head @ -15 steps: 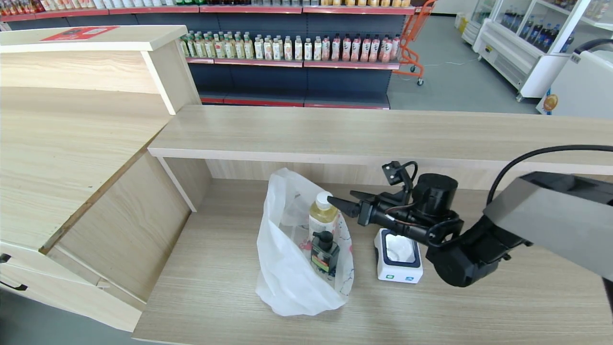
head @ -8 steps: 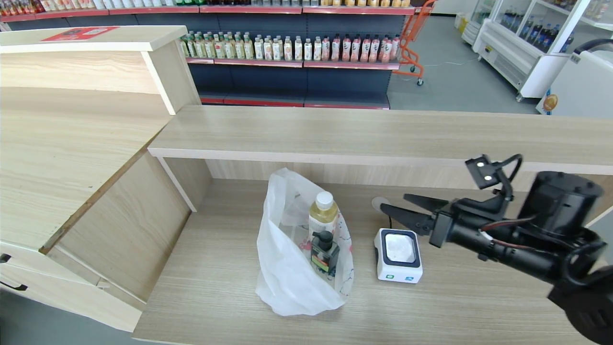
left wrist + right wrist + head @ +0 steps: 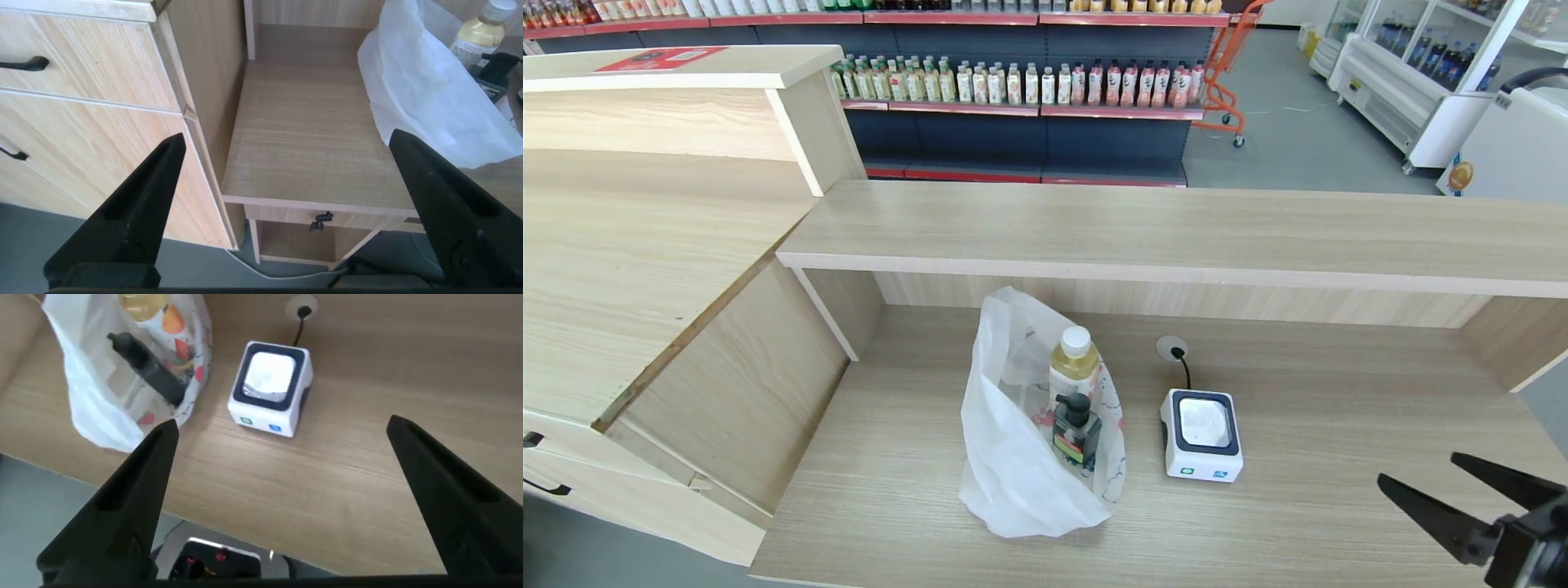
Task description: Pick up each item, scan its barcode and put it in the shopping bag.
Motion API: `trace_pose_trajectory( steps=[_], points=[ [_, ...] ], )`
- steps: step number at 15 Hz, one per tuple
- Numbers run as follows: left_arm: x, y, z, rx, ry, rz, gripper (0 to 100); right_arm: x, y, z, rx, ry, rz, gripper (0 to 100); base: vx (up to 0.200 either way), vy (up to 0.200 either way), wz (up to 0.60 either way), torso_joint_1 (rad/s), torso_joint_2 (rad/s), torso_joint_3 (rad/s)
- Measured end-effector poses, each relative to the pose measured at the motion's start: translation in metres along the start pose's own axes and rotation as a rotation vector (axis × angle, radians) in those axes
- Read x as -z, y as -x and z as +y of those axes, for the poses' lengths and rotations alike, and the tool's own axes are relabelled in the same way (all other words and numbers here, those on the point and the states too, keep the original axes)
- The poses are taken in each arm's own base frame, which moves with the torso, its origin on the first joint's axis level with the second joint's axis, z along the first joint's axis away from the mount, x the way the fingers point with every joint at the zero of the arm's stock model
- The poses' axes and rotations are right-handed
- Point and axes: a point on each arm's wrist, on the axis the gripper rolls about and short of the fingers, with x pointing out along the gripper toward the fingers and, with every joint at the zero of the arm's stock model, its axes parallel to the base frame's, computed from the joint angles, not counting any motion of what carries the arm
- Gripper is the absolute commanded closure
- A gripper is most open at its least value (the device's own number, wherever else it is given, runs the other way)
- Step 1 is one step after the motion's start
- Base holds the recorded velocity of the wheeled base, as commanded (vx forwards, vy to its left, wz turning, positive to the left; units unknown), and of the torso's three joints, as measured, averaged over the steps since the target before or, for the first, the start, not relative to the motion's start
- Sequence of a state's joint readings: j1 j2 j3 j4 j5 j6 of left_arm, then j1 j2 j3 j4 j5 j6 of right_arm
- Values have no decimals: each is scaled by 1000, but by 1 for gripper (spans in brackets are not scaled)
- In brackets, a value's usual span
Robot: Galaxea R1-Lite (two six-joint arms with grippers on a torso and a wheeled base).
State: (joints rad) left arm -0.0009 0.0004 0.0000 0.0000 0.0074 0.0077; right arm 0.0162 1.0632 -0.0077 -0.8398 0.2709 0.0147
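A white plastic shopping bag (image 3: 1013, 457) stands open on the wooden counter. Inside it are a yellow drink bottle with a white cap (image 3: 1074, 363) and a dark pump bottle (image 3: 1076, 426). A small white barcode scanner (image 3: 1202, 434) sits just right of the bag, its cable running to a grommet behind it. My right gripper (image 3: 1462, 490) is open and empty at the counter's near right corner, well away from the scanner. In the right wrist view the scanner (image 3: 270, 388) and bag (image 3: 114, 392) lie beyond the open fingers. My left gripper (image 3: 290, 212) is open, raised at the counter's left end, beside the bag (image 3: 433, 90).
A raised wooden ledge (image 3: 1176, 237) runs along the back of the counter (image 3: 1298, 523). A taller wooden cabinet with drawers (image 3: 621, 269) flanks the left side. Store shelves of bottles (image 3: 1013, 82) stand in the aisle behind.
My right arm has pulled back from above the bag and scanner toward the near right corner, its gripper open and empty throughout. The bag and its bottles have stayed put.
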Motion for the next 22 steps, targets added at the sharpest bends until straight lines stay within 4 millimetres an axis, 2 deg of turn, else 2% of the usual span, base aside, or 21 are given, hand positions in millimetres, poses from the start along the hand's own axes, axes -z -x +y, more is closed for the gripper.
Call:
trace_pose_trajectory(
  steps=[3, 7, 9, 12, 13, 22],
  points=[
    [0, 0, 0, 0, 0, 0, 0, 18, 41, 8, 123, 6, 19, 0, 0, 0, 0, 0, 0, 0],
    [0, 0, 0, 0, 0, 0, 0, 56, 89, 18, 253, 20, -9, 0, 0, 0, 0, 0, 0, 0],
    [0, 0, 0, 0, 0, 0, 0, 72, 103, 21, 313, 5, -46, 0, 0, 0, 0, 0, 0, 0],
    [0, 0, 0, 0, 0, 0, 0, 76, 110, 23, 323, 9, -145, 0, 0, 0, 0, 0, 0, 0],
    [0, 0, 0, 0, 0, 0, 0, 77, 111, 23, 322, 10, -160, 100, 0, 0, 0, 0, 0, 0],
    [0, 0, 0, 0, 0, 0, 0, 79, 113, 23, 323, 15, -180, 100, 0, 0, 0, 0, 0, 0]
  ],
)
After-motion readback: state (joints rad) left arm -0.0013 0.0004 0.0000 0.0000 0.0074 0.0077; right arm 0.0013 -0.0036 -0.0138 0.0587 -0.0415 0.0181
